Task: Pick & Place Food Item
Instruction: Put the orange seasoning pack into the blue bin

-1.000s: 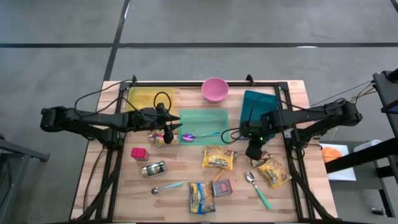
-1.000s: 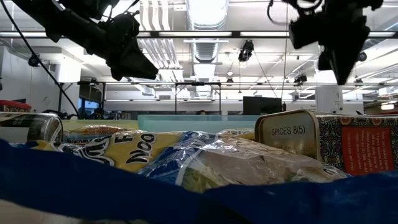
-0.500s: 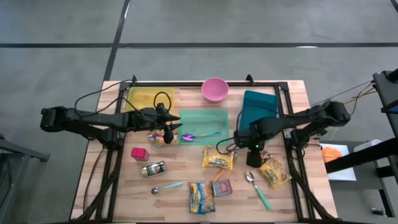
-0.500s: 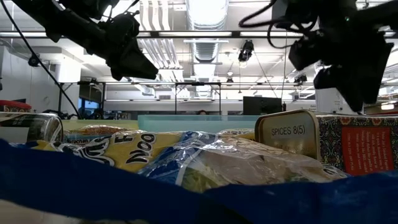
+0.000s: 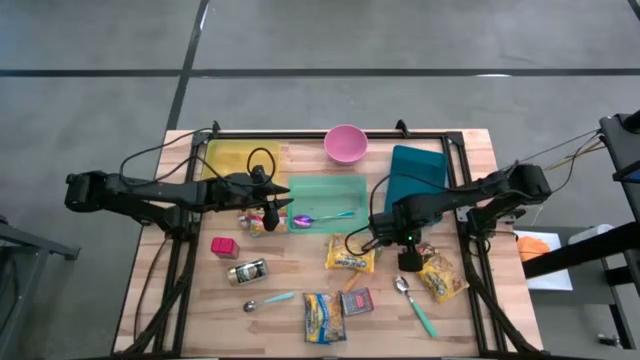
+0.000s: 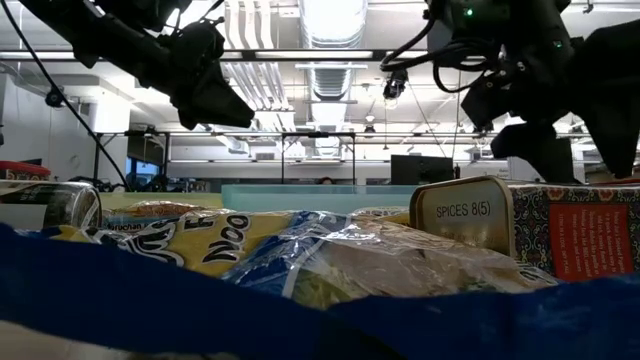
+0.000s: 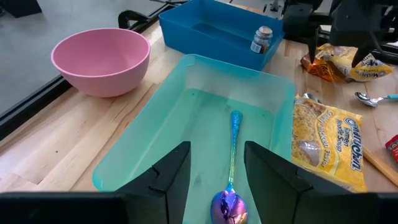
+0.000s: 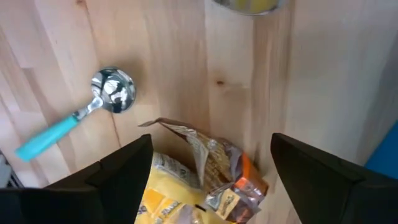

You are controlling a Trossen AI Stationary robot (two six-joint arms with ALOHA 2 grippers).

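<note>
High view: right pincer hangs just above the orange-yellow snack bag, beside the teal-handled spoon; nothing gripped, so the pick looks not yet done. Blue bin sits just behind that bag, a short carry. Left pincer waits at the green tray's near-left corner. Counter edge lies close on the bag's right; open wood ahead of it.

Low view: both arms up above the clutter; spice tin and noodle packs block most.

Left wrist view: fingers partly apart, holding nothing, over the tray with a spoon inside.

Right wrist view: fingers spread wide, straddling the bag, not touching it. Clear wood around for a straight drop.
</note>
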